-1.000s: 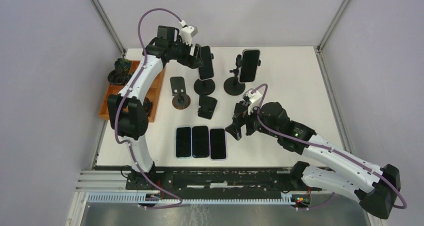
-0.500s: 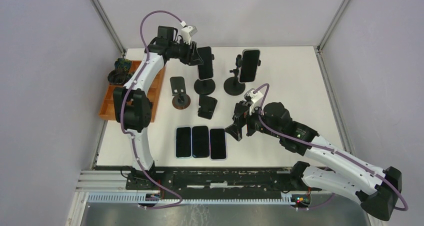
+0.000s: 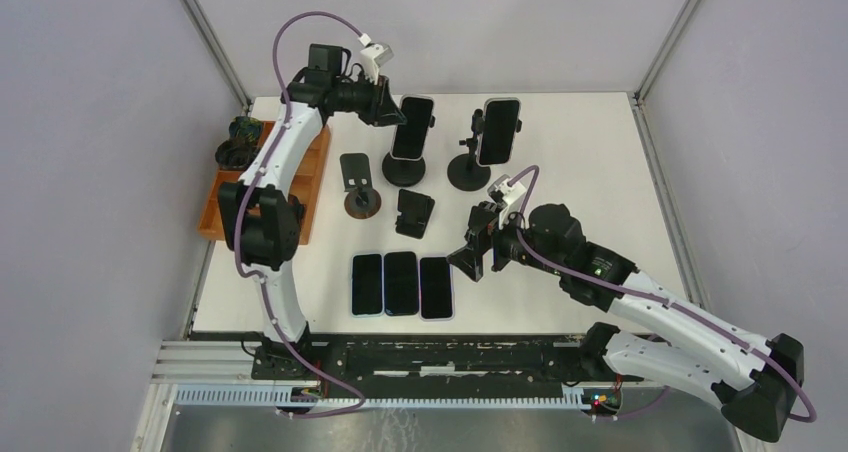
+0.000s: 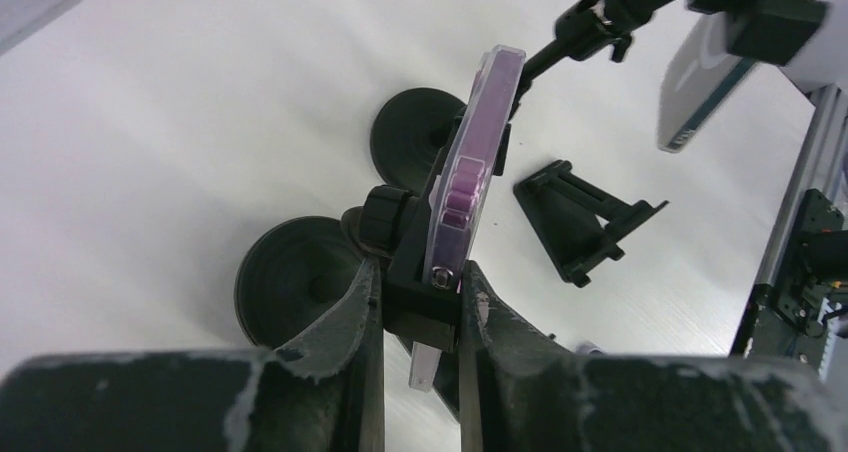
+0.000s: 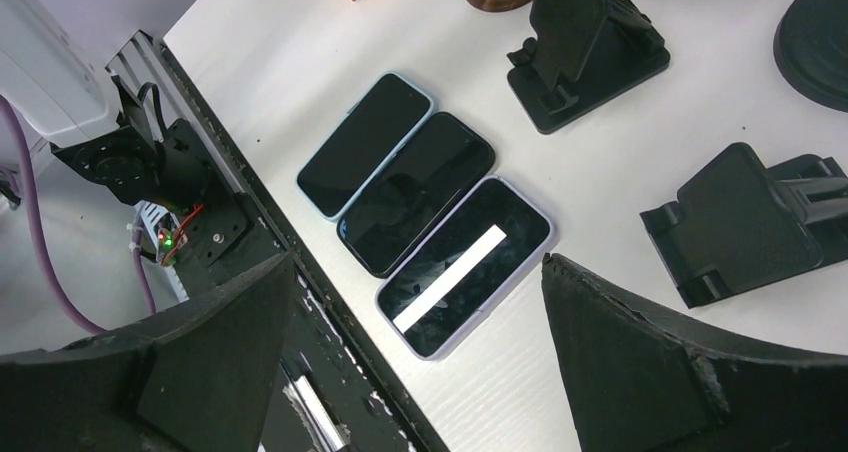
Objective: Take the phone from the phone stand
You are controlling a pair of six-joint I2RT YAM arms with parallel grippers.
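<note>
From above, we see the left pincer [image 3: 393, 112] at the far side of the bench [image 3: 580, 142], reaching the phone [image 3: 412, 127] from the left. The phone sits in the phone stand [image 3: 403, 169], dark screen turned to the camera and leaning a little. In this view the wrist hides what the fingers meet.

The left wrist view shows it. Here the phone [image 4: 470, 162] is seen edge-on, with a purple rim, and the left pincer [image 4: 420, 272] is narrow: its two fingers [image 4: 345, 317] press from both sides on the black holder of the phone stand [image 4: 300, 282], just where it grips the side edge of the phone. Behind it are a second stand [image 4: 415, 137] and its second phone [image 4: 700, 82], well apart from the fingers.

In the top view the right pincer [image 3: 470, 257] hangs over the bench near the middle, beside an empty folding stand [image 3: 415, 212]; we cannot read its opening there. The right wrist view shows the right pincer [image 5: 418, 262] spread wide and holding nothing, above three flat phones [image 5: 418, 192] that lie side by side and touch. The nearest of them carries a white stripe of reflected light, which the top view does not show. An orange tray [image 3: 208, 217] lies at the left edge of the bench.
</note>
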